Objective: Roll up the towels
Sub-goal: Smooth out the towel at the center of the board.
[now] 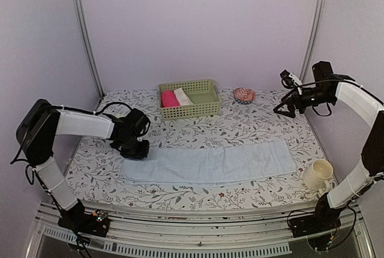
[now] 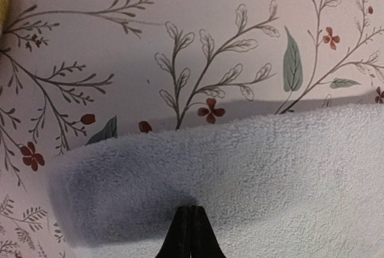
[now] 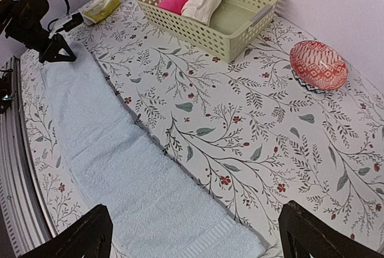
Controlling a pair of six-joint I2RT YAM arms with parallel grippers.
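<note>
Blue towel lies flat and unrolled, its long side running left to right across the near half of the table; left gripper sits at its left end, fingers pressed together, tips down on the pile just inside the edge; whether any cloth is pinched cannot be told; right gripper hangs high at far right, jaws spread wide, holding nothing, well apart from the cloth; yellow towel lies folded small behind the left arm; basket at far centre holds pink roll and white roll side by side; bowl near its right; cup at near right edge.
</note>
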